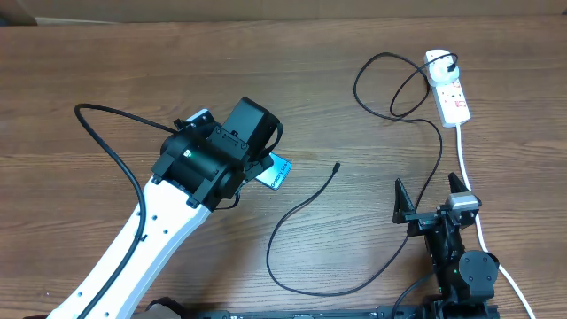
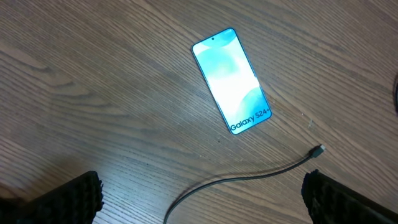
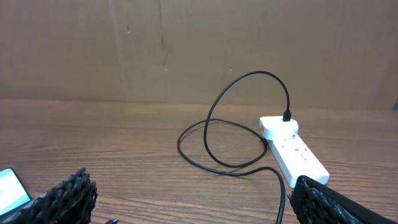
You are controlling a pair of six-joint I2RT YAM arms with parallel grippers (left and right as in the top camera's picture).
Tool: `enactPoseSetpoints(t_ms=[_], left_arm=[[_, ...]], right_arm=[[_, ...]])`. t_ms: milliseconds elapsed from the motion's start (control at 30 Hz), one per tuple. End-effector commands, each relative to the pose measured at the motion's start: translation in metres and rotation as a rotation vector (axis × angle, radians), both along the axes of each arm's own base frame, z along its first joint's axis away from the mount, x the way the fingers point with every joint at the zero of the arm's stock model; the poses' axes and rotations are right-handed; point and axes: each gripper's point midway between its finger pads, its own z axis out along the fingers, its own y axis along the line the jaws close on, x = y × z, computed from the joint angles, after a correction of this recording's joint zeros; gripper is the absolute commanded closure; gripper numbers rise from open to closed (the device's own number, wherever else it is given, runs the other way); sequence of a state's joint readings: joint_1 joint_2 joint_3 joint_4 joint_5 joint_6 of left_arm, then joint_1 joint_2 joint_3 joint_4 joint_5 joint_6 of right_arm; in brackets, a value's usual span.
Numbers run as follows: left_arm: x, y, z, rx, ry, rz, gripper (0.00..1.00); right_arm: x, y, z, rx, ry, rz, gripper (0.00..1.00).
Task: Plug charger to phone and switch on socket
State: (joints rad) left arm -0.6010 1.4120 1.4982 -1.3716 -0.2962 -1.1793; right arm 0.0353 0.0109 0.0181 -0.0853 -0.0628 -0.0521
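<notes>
Black left pincer (image 2: 202, 196) wide above phone (image 2: 231, 81); right pincer (image 1: 431, 197) facing socket (image 3: 298, 155)

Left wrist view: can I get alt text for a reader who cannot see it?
A phone with a lit blue screen lies flat on a wooden table, nothing plugged into it. The free connector tip of the charger lies near the phone's lower end, not touching it. The left gripper is open, a dark finger in each bottom corner.
</notes>
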Motion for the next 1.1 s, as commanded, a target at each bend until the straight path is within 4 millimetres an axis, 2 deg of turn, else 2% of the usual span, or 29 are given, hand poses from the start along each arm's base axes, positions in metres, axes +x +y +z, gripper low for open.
enactPoseSetpoints(t_ms=[0, 600, 1067], left_arm=[[0.000, 0.002, 0.001, 0.003, -0.013, 0.024, 0.00], [0.006, -0.001, 0.001, -0.008, -0.030, 0.026, 0.00], [0.024, -0.012, -0.003, -0.025, -0.066, 0.030, 0.00]], right_arm=[[0.000, 0.000, -0.002, -0.002, -0.002, -0.003, 0.00], [0.000, 0.000, -0.002, -0.002, -0.002, -0.003, 0.00], [0.000, 0.000, -0.002, -0.002, -0.002, -0.003, 0.00]])
